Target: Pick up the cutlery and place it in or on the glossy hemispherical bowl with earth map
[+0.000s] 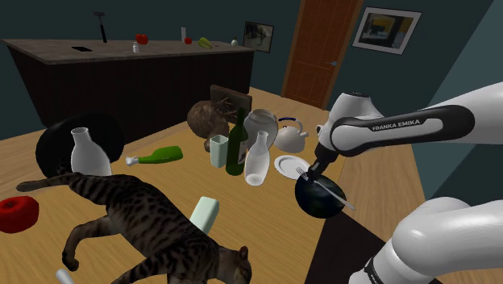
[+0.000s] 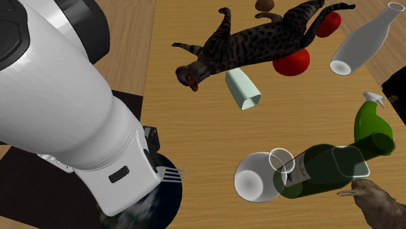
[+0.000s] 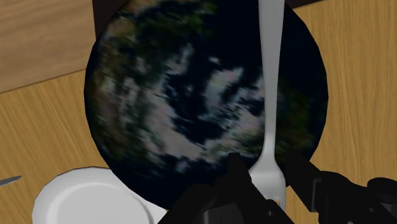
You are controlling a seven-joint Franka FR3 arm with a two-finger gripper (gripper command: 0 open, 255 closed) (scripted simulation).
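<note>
The gripper (image 3: 266,163) is clamped on the head of a pale fork (image 3: 270,76), one black finger on each side just behind the tines. In the second exterior view the tines (image 2: 171,173) stick out past the gripper. The fork's long handle reaches away from the gripper and lies across the mouth of the dark, glossy earth-map bowl (image 3: 191,95), which sits directly under the gripper. In the shoulder view the gripper (image 1: 310,172) is at the bowl's rim and the fork (image 1: 329,190) spans the bowl (image 1: 318,202) as a slanted line.

Just beside the bowl, close under the gripper, is a white plate (image 1: 288,167) on the wooden counter (image 1: 266,218). A little farther from the gripper a clear vase (image 1: 258,157), a dark green wine bottle (image 1: 237,144) and a small glass (image 1: 218,150) stand upright together, with a white kettle (image 1: 290,135) behind the plate. Farther out a pale green cup (image 1: 205,215) lies on its side next to a tabby cat (image 1: 137,214). Farthest from the gripper are a green spray bottle (image 1: 161,156) lying flat and a white vase (image 1: 87,155).
</note>
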